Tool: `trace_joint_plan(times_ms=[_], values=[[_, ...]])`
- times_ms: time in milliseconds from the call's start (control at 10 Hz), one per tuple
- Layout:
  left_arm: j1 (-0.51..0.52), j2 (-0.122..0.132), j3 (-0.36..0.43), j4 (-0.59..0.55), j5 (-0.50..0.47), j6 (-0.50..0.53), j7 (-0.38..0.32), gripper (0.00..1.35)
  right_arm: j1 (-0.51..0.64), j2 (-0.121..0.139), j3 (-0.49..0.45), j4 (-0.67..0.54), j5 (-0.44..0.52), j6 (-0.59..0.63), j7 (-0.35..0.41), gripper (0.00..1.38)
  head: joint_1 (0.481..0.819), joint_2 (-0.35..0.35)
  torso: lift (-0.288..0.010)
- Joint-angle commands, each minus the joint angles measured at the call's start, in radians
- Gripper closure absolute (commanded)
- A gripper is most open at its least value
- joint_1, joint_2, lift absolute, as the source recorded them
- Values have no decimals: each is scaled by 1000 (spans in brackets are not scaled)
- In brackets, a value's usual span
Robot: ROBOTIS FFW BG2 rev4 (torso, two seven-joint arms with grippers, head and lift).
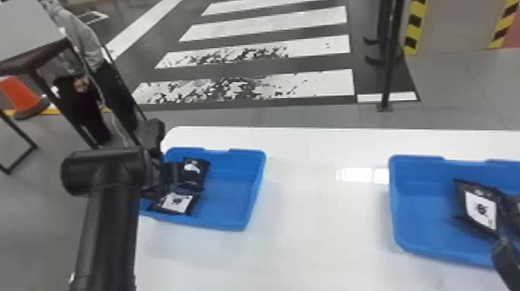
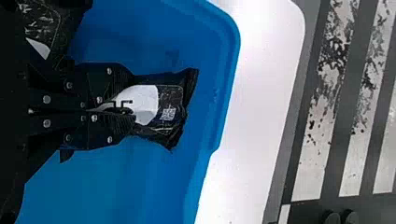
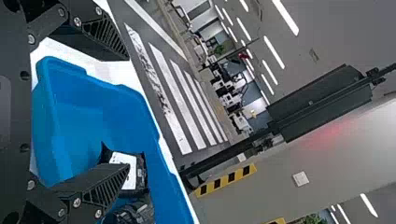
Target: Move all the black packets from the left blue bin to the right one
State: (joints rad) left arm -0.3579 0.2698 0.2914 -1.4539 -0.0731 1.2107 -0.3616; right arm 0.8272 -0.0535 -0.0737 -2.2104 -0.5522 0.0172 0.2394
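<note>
The left gripper (image 1: 175,174) is down in the left blue bin (image 1: 236,216), its two flat fingers pinching a black packet (image 1: 196,174) between them; the packet's far end sticks out past the fingertips. Just beside the gripper, on the robot's side, lies a second black packet (image 1: 176,203) with a white label — also in the left bin. The bin's bare floor spreads to the gripper's right, and the white table (image 1: 309,216) reaches on beyond it. Well apart to the right, the right gripper (image 1: 504,253) is over the near side of the right blue bin (image 1: 398,209), its fingers spread wide with nothing between them. Just ahead of it in that bin lie a labelled packet (image 1: 481,209) and another dark packet (image 3: 135,212) beside it. Farthest from both grippers, past the table, white stripes (image 1: 309,83) cross the dark floor.
</note>
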Motion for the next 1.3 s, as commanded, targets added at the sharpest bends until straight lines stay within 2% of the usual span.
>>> trace_joint_plan(times_ms=[0, 200, 300, 500, 600, 800, 1000, 1200], values=[[90, -1, 20, -184, 49, 12, -16, 1211, 0, -2, 0, -10, -2, 0, 0, 233, 695, 284, -144], [218, -14, 34, -410, 145, 19, -43, 1211, 0, -5, 0, -24, -6, 0, 5, 234, 695, 264, -144], [262, -26, 30, -489, 175, 9, -73, 1211, -5, -6, 2, -32, -6, 0, 23, 234, 695, 245, -144], [348, -53, -26, -604, 245, -38, -109, 1211, -47, -19, 20, -44, -32, 24, 94, 234, 695, 206, -144], [373, -66, -62, -626, 273, -47, -125, 1211, -71, -22, 32, -51, -32, 37, 118, 234, 695, 179, -144], [412, -93, -134, -673, 348, -74, -149, 1211, -133, -26, 44, -51, -34, 140, 182, 234, 695, 120, -144], [427, -100, -238, -705, 414, -79, -165, 1211, -216, -49, 80, 0, -34, 169, 213, 234, 695, 55, -144], [424, -100, -329, -707, 474, -82, -171, 1211, -265, -55, 92, 30, -34, 186, 229, 234, 695, 7, -144]])
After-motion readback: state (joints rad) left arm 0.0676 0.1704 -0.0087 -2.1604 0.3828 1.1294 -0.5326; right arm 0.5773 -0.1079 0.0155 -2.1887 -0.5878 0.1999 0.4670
